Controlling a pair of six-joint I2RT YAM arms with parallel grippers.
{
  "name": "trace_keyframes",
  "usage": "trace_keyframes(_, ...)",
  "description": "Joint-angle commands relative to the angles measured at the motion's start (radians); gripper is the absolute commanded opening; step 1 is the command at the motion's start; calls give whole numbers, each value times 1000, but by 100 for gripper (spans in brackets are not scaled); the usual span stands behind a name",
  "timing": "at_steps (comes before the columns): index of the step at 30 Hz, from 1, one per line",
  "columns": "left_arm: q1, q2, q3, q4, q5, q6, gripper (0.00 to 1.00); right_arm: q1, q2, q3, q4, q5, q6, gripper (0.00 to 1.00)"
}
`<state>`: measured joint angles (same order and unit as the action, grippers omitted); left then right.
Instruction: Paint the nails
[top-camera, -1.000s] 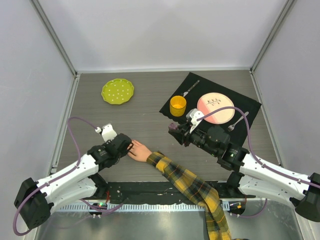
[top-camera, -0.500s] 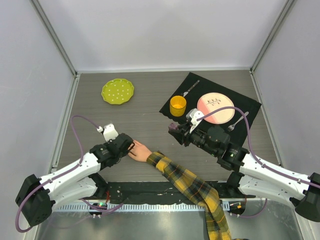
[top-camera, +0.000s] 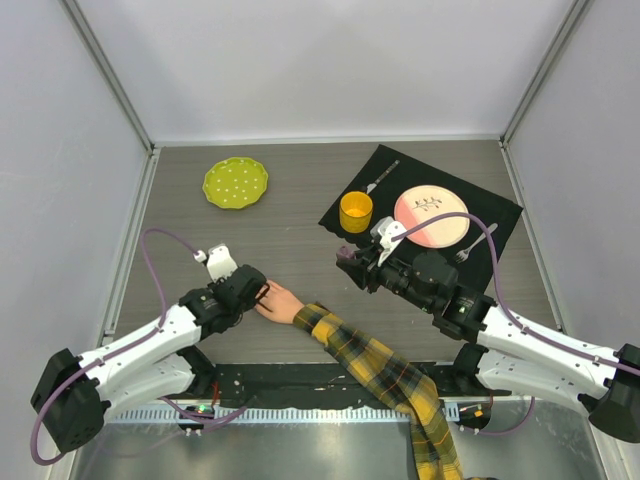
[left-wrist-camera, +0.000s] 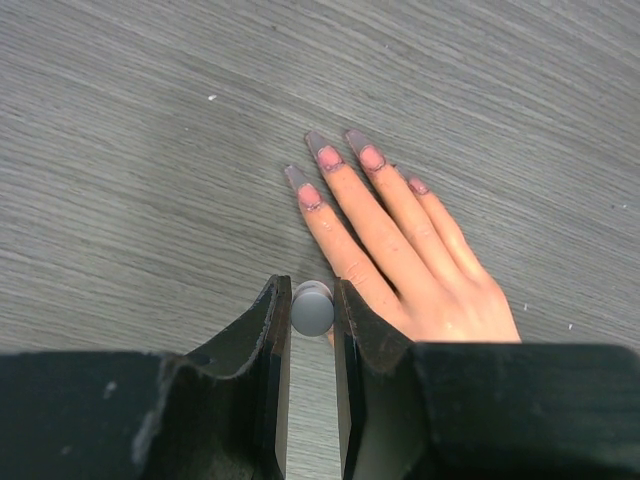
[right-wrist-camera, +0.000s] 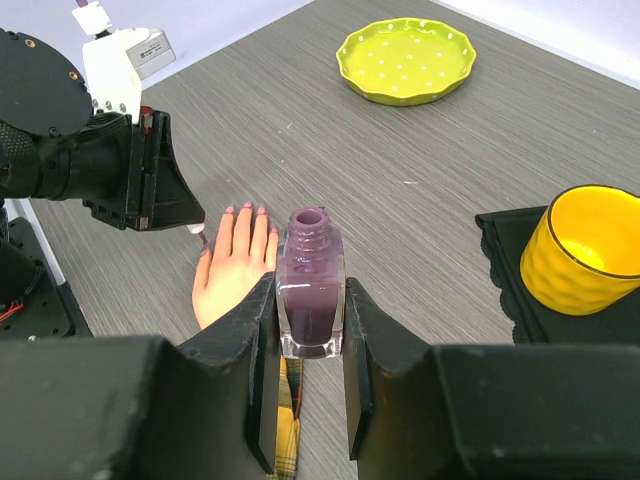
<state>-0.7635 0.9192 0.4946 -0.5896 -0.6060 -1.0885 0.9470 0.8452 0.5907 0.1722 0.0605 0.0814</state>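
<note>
The pale mannequin hand (top-camera: 281, 301) lies palm down on the table, with a yellow-and-black plaid sleeve (top-camera: 385, 372) behind it. Its nails (left-wrist-camera: 330, 157) show pinkish-mauve colour with smudged edges. My left gripper (left-wrist-camera: 310, 287) hovers over the thumb side of the hand, shut on a round grey brush cap (left-wrist-camera: 312, 312). The thumb is under the brush. In the right wrist view the brush tip (right-wrist-camera: 204, 240) is at the thumb's nail. My right gripper (right-wrist-camera: 309, 285) is shut on an uncapped bottle of purple nail polish (right-wrist-camera: 311, 262), held upright to the right of the hand.
A green dotted plate (top-camera: 235, 183) sits at the back left. At the back right a black mat (top-camera: 500, 210) carries a yellow cup (top-camera: 355, 211), a pink plate (top-camera: 431, 217) and two forks (top-camera: 477, 243).
The left gripper has shifted very slightly beside the hand. The right arm and the bottle have barely moved.
</note>
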Motion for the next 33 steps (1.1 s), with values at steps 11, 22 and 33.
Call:
trace_keyframes(11,49,-28,162,-258,-144,-37,0,-4,-11,3,69,-11,4,1)
trace_keyframes(22,47,-89,73,-54,64,50,0,-4,-37,-5,64,-11,8,1)
trace_keyframes(33,47,-56,-10,70,80,75,0,-4,-17,-3,69,-13,8,1)
